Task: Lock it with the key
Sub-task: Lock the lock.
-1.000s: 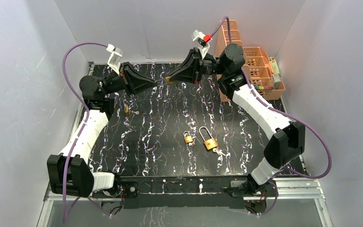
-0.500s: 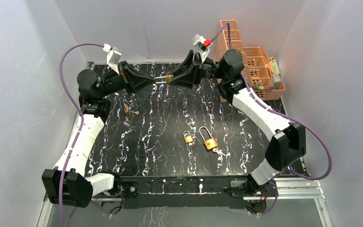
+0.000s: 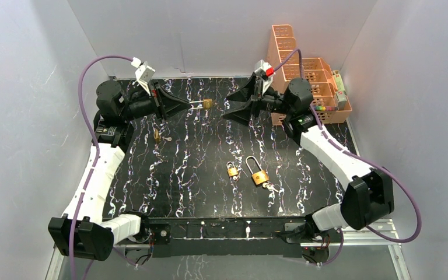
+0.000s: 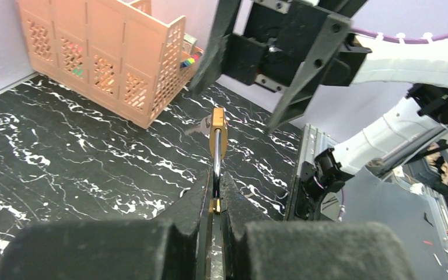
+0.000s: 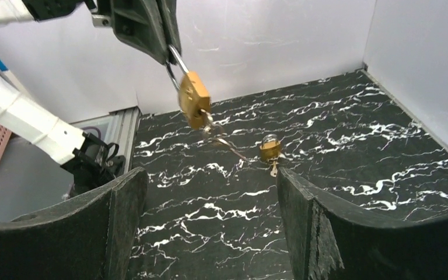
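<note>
My left gripper (image 3: pixel 186 105) is shut on the steel shackle of a brass padlock (image 3: pixel 208 104), holding it in the air over the far side of the black marble table (image 3: pixel 186 192). In the left wrist view the shackle runs between my fingertips (image 4: pixel 214 186) to the padlock body (image 4: pixel 218 129). A key (image 5: pixel 221 139) sticks out of the padlock's (image 5: pixel 193 99) bottom end. My right gripper (image 3: pixel 230 108) stands open a short way to the right of the padlock, not touching it. Its wrist view shows nothing between the spread fingers (image 5: pixel 122 216).
Two more brass padlocks (image 3: pixel 232 170) (image 3: pixel 258 175) lie mid-table, the larger one with a key (image 3: pixel 271 188) beside it. A small padlock (image 3: pixel 157 136) lies at the left. Orange baskets (image 3: pixel 303 76) stand at the back right. White walls close in three sides.
My right gripper has opened, let go of the padlock's key end and drawn back to the right. The left gripper keeps the padlock and has shifted slightly left.
</note>
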`<state>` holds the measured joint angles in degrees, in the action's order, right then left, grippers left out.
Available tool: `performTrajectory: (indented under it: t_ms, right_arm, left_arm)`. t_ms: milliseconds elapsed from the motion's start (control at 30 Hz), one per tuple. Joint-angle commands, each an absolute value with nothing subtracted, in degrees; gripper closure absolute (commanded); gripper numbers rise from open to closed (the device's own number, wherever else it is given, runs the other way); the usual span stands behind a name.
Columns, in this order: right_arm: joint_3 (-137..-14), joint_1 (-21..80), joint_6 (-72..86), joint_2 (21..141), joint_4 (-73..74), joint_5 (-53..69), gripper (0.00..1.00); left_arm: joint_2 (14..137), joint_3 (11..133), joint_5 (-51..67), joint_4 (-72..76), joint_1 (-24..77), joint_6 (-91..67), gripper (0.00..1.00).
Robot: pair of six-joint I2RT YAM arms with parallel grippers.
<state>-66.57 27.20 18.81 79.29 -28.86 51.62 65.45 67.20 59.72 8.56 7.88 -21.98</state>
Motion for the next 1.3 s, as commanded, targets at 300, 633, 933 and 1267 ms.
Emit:
performTrajectory:
  t_ms: [300, 633, 933, 1267]
  right_arm:
    - [-71.3, 27.4, 21.6, 85.8, -43.3, 65.5, 0.28]
    - [-75.0, 28.1, 24.3, 88.9, -42.7, 69.5, 0.59]
    - [-78.5, 28.9, 24.2, 91.0, -42.0, 69.6, 0.51]
    - [-77.5, 26.5, 19.1, 88.5, -33.1, 69.2, 1.0]
  left_arm:
    - [63.8, 68.8, 65.7, 12.0, 7.6, -25.2, 1.0]
    - [65.1, 68.8, 66.2, 14.2, 7.6, -26.0, 1.0]
    - [65.6, 68.0, 67.1, 16.3, 7.6, -27.3, 1.0]
    - [65.7, 71.3, 66.5, 7.9, 5.6, -20.4, 1.0]
